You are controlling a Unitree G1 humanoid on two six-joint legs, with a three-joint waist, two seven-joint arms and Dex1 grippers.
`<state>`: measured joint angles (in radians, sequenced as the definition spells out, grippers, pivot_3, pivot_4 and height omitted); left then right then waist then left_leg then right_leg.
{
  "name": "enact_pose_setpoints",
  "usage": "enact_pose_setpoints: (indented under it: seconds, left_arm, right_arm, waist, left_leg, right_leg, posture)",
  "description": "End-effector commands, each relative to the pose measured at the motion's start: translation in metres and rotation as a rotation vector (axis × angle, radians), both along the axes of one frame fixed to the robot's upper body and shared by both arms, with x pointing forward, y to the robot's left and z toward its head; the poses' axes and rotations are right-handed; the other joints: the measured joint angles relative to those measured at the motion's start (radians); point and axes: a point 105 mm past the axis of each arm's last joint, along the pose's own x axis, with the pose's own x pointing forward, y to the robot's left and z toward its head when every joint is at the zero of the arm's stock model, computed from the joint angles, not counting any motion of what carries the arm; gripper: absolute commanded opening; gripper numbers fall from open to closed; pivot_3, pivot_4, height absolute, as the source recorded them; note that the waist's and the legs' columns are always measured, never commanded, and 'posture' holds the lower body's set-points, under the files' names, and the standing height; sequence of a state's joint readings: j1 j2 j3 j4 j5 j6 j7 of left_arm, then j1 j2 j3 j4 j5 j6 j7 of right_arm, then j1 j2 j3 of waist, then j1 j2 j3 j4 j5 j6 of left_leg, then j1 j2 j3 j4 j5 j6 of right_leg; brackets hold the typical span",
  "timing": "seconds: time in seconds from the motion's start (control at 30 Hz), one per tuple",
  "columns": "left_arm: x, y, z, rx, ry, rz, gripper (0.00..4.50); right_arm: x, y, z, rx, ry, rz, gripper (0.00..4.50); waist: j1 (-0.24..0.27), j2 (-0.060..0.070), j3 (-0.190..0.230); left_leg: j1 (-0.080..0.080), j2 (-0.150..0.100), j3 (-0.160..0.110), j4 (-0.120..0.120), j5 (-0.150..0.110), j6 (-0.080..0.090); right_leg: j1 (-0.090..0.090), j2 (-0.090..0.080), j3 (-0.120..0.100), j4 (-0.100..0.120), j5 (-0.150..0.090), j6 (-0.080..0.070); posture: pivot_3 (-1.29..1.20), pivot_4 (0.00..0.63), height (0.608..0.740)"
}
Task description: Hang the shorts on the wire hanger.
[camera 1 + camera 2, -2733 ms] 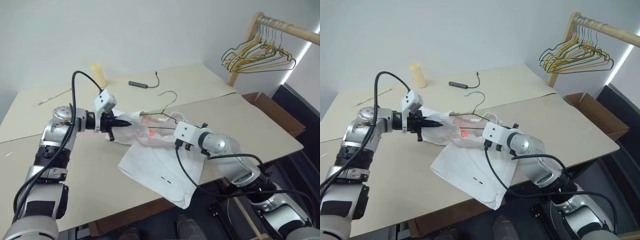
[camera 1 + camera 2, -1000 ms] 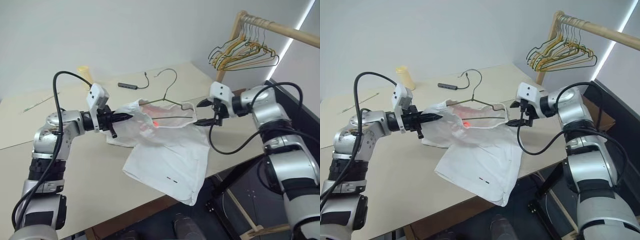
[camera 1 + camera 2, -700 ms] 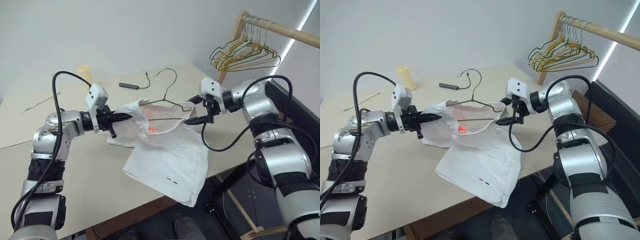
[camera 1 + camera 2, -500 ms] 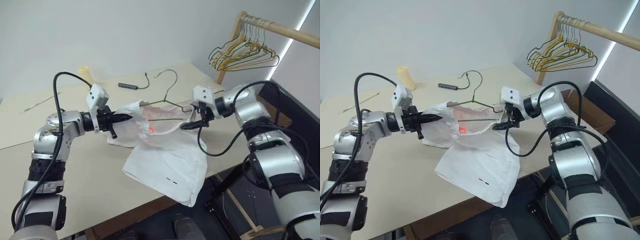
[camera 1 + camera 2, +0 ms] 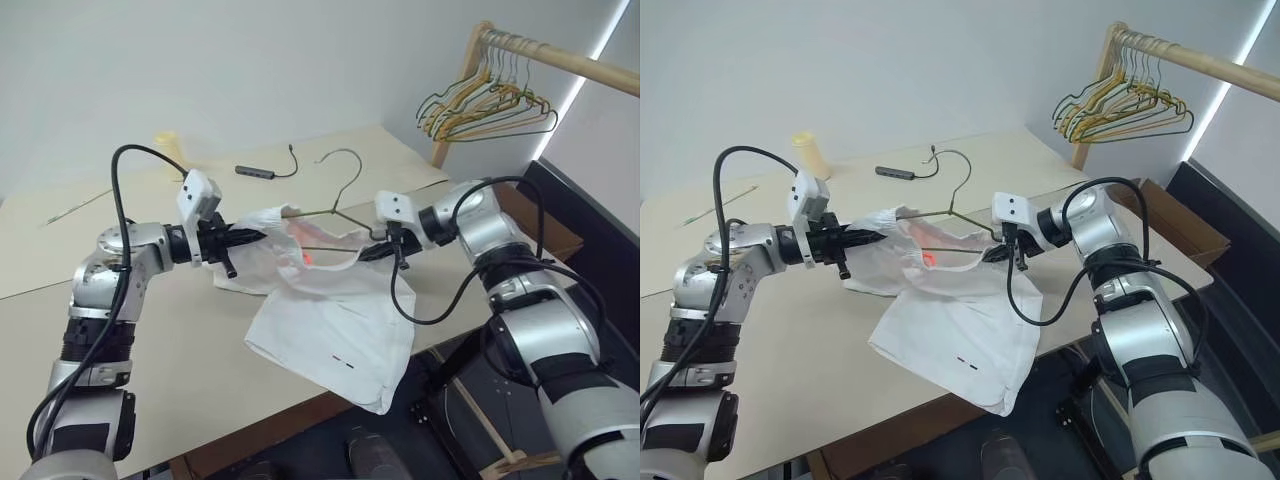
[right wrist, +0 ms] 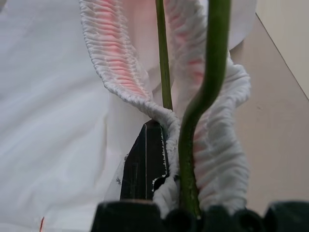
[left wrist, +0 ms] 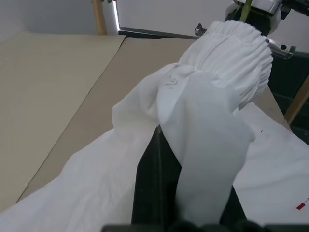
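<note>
The shorts (image 5: 330, 300) are stretched between the two claws above the table (image 5: 180, 350), and the hold looks meant to keep the gathered waistband spread so it can sit across the wire hanger (image 5: 335, 195). The right gripper (image 5: 996, 254) has its black fingers pinched together on the waistband's right end; in its wrist view the elastic (image 6: 145, 92) wraps over one finger (image 6: 145, 159) and the hanger's thin wire runs right beside it, though whether the wire itself is clamped is hard to tell. The left gripper (image 5: 250, 236) is likewise clamped tight, on the opposite end of the waistband, with bunched white fabric draped over its fingers (image 7: 159, 183). Between them the band is lifted off the surface, the hanger's triangle lying inside or against it and the hook rising behind. The legs of the garment trail down onto the table and reach its near edge, two tiny dark marks near the hem. Farther out sit a yellow cup (image 5: 168, 142) and a dark cable (image 5: 262, 170), and a bunch of hangers (image 5: 490, 105) hangs on a wooden rail.
</note>
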<state>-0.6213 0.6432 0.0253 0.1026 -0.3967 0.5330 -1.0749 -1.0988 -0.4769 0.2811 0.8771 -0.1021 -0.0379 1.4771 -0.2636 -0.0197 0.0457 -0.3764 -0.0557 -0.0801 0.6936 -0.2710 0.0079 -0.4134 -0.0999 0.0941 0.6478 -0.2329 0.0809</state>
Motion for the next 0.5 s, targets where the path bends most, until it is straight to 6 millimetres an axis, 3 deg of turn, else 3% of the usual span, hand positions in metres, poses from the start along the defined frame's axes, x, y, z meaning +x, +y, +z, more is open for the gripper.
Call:
enact_pose_setpoints:
  seconds: [0.03, 0.43, 0.5]
  left_arm:
    - [-0.005, -0.005, -0.005, 0.063, -0.026, -0.071, 0.6]
    - [0.013, 0.012, -0.024, 0.165, -0.04, -0.043, 4.34]
    - [0.019, 0.011, -0.017, 0.145, -0.086, -0.028, 4.46]
  right_arm:
    - [-0.01, 0.001, 0.018, 0.05, 0.028, 0.034, 0.0]
    - [-0.058, -0.033, 0.016, -0.006, 0.165, -0.04, 0.0]
    - [-0.064, -0.039, 0.015, -0.034, 0.167, -0.059, 0.0]
  waist:
    - [0.001, 0.0, 0.0]
    - [0.0, 0.0, 0.0]
    - [0.001, 0.0, 0.0]
  left_leg:
    - [0.0, 0.0, 0.0, 0.0, 0.0, 0.0]
    - [-0.001, 0.0, 0.0, 0.0, 0.0, 0.0]
    - [-0.001, 0.0, 0.0, 0.0, 0.0, 0.0]
  right_leg:
    - [0.0, 0.0, 0.0, 0.0, 0.0, 0.0]
    - [-0.001, -0.001, -0.001, 0.0, 0.0, 0.0]
    - [-0.001, -0.001, -0.001, 0.0, 0.0, 0.0]
  posture:
    - [-0.15, 0.0, 0.74]
    - [-0.2, 0.0, 0.74]
    - [-0.22, 0.0, 0.74]
